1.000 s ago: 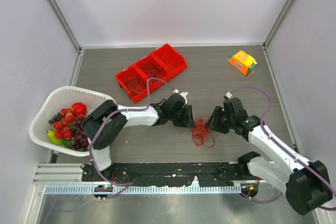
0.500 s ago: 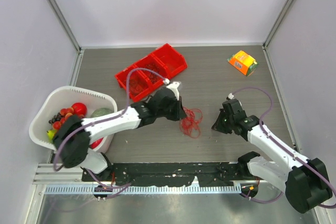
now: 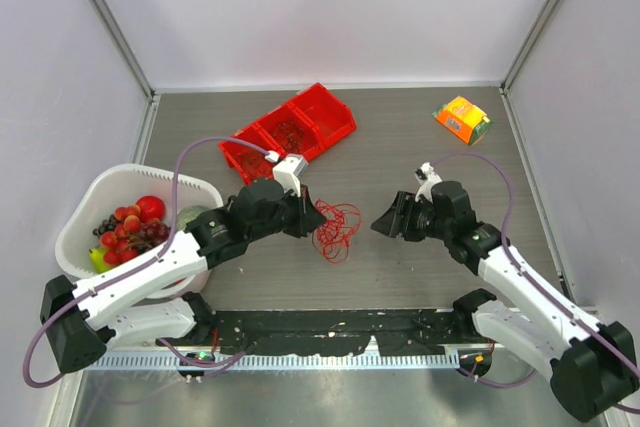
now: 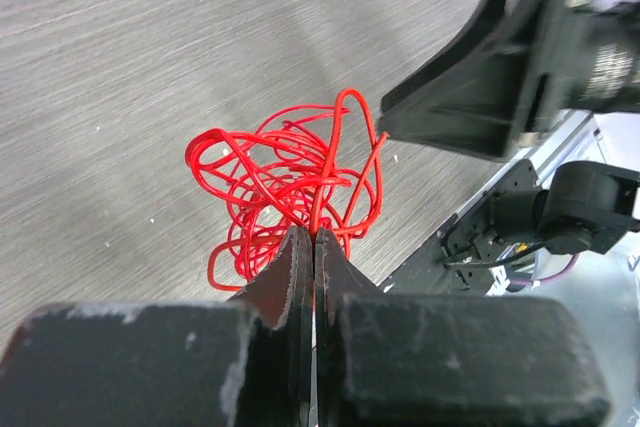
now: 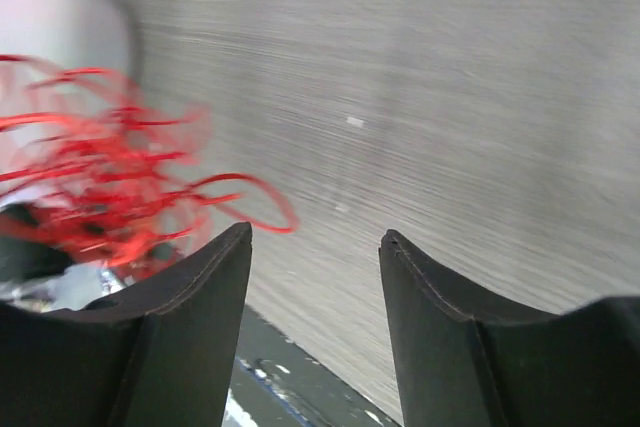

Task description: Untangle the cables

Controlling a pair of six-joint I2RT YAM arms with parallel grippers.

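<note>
Red thin-wire cables [image 4: 300,179], one scribbly clump, are pinched tight in my left gripper [image 4: 314,235] at the middle of the grey table [image 3: 420,167]. My right gripper [image 5: 315,233] gapes wide and empty just beside them. Farther back, a red three-compartment plastic bin [image 3: 290,135].

The cables [image 3: 336,228] are near the middle of the desk [image 3: 400,162], between the left claw [image 3: 310,219], which touches them on their left, and the right claw [image 3: 384,224], apart on their right. Behind them lies a three-compartment bin [image 3: 290,133]. A small carton [image 3: 462,119] lies at the back right, and a fruit basket [image 3: 82,219] at the left edge.
</note>
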